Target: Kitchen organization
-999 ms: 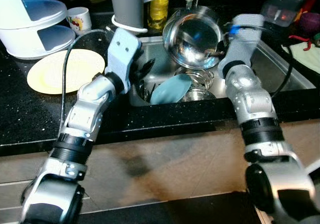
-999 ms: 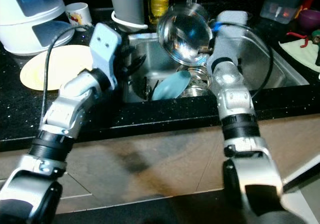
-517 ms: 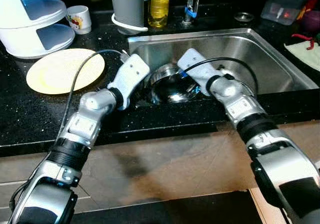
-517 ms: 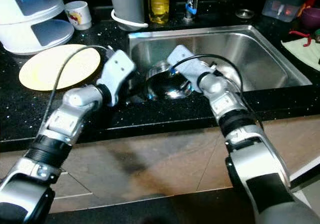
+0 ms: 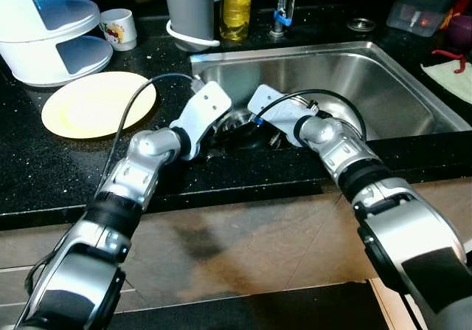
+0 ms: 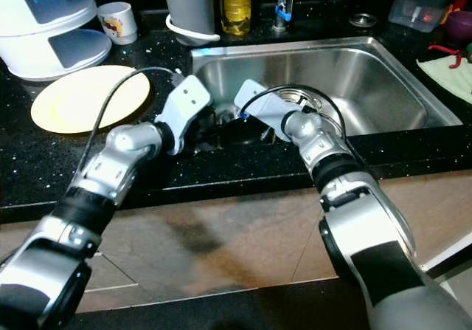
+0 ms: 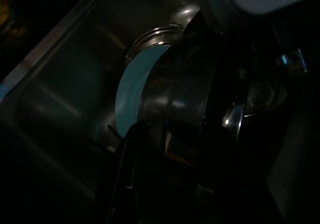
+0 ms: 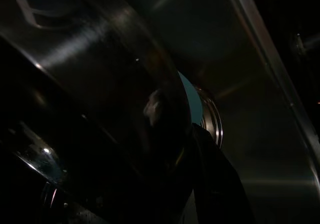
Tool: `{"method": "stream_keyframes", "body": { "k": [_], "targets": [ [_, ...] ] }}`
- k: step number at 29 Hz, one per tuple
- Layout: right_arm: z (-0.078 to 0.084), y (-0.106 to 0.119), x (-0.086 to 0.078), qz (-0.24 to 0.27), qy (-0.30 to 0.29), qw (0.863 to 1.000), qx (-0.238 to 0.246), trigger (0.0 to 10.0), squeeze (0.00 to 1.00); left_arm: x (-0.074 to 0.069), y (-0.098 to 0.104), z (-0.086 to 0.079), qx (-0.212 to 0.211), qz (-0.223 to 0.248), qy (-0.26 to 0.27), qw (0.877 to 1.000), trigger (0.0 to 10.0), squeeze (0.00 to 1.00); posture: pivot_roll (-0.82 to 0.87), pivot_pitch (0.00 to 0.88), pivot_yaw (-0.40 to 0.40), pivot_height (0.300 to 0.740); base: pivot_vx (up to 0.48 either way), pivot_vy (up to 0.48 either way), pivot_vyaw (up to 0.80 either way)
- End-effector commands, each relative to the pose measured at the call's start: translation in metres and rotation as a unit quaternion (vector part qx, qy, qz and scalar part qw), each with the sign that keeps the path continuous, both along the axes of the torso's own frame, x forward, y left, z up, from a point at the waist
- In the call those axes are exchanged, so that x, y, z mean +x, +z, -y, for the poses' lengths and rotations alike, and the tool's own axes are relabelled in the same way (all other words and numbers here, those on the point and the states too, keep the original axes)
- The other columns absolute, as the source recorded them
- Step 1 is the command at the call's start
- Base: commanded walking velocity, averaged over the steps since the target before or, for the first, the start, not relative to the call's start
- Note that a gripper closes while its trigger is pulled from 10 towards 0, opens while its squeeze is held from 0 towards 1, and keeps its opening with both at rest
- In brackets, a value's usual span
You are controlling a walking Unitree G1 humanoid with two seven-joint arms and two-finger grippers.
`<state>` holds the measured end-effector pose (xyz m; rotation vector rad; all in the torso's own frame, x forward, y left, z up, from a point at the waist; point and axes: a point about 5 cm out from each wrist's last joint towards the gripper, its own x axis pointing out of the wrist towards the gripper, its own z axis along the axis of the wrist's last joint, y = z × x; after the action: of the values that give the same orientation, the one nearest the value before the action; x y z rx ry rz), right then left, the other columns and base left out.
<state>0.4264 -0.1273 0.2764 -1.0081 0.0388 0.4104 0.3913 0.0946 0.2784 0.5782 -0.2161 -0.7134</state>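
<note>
both arms angled inward, left pincer (image 5: 225,127) near right pincer (image 5: 251,127) (wrists low).

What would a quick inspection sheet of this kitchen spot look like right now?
Surface: black speckled counter around a steel sink.
Job's things: steel bowl against a teal plate, low in the sink.
Clutter: yellow plate, mug, white stacked container, oil bottle.
Grippers: left gripper and right gripper both down at the bowl; grip unclear.
Cables: black cable loops over the left arm.
Surroundings: tiled counter front, dark floor.
</note>
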Motion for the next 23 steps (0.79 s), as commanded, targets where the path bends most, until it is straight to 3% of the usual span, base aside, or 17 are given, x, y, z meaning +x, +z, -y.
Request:
{"method": "stream_keyframes", "body": {
  "k": [1, 8, 9, 10, 12, 13, 14, 16, 17, 23],
  "targets": [
    [-0.010, -0.008, -0.002, -0.023, 0.035, 0.999, -0.031, 10.0, 0.00, 0.003, -0.004, -0.002, 0.007, -0.006, 0.006, 1.000, 10.0, 0.00, -0.03, 0.255, 0.041, 0.740, 0.000, 0.000, 0.00],
    [-0.008, -0.008, -0.002, -0.025, 0.031, 0.999, -0.033, 10.0, 0.02, 0.005, -0.002, 0.000, 0.002, -0.004, 0.004, 1.000, 10.0, 0.00, -0.03, 0.253, 0.041, 0.740, 0.000, 0.000, 0.00],
    [-0.007, -0.008, -0.002, -0.025, 0.030, 0.999, -0.036, 10.0, 0.40, 0.005, -0.001, 0.000, 0.002, -0.003, 0.004, 1.000, 10.0, 0.00, -0.03, 0.253, 0.041, 0.740, 0.000, 0.000, 0.00],
    [-0.006, -0.008, -0.001, -0.027, 0.028, 0.999, -0.036, 10.0, 1.00, 0.006, -0.001, -0.001, 0.001, -0.002, 0.005, 1.000, 10.0, 0.00, -0.03, 0.252, 0.040, 0.740, 0.000, 0.000, 0.00],
    [-0.005, -0.009, -0.001, -0.028, 0.026, 0.999, -0.038, 10.0, 1.00, 0.007, 0.002, -0.004, -0.003, 0.003, 0.009, 1.000, 10.0, 0.00, -0.03, 0.251, 0.038, 0.740, 0.000, 0.000, 0.00],
    [-0.005, -0.009, -0.001, -0.028, 0.025, 0.999, -0.038, 10.0, 0.80, 0.007, 0.002, -0.005, -0.004, 0.004, 0.011, 1.000, 10.0, 0.00, -0.03, 0.251, 0.038, 0.740, 0.000, 0.000, 0.00],
    [-0.004, -0.010, -0.001, -0.030, 0.025, 0.999, -0.037, 10.0, 0.06, 0.008, 0.003, -0.007, -0.008, 0.003, 0.014, 1.000, 10.0, 0.00, -0.03, 0.251, 0.033, 0.740, 0.000, 0.000, 0.00],
    [-0.004, -0.011, -0.002, -0.031, 0.025, 0.999, -0.037, 10.0, 0.06, 0.008, 0.004, -0.008, -0.010, 0.003, 0.016, 1.000, 10.0, 0.00, -0.03, 0.251, 0.033, 0.740, 0.000, 0.000, 0.00],
    [-0.004, -0.012, -0.002, -0.033, 0.025, 0.999, -0.034, 10.0, 0.00, 0.008, 0.005, -0.011, -0.018, 0.000, 0.019, 1.000, 10.0, 0.00, -0.03, 0.251, 0.033, 0.740, 0.000, 0.000, 0.00],
    [-0.004, -0.014, -0.002, -0.034, 0.021, 0.999, -0.004, 10.0, 0.00, 0.008, 0.022, -0.041, -0.094, -0.013, 0.078, 0.992, 10.0, 0.00, -0.03, 0.244, 0.033, 0.740, 0.000, 0.000, 0.00]
  ]
}}
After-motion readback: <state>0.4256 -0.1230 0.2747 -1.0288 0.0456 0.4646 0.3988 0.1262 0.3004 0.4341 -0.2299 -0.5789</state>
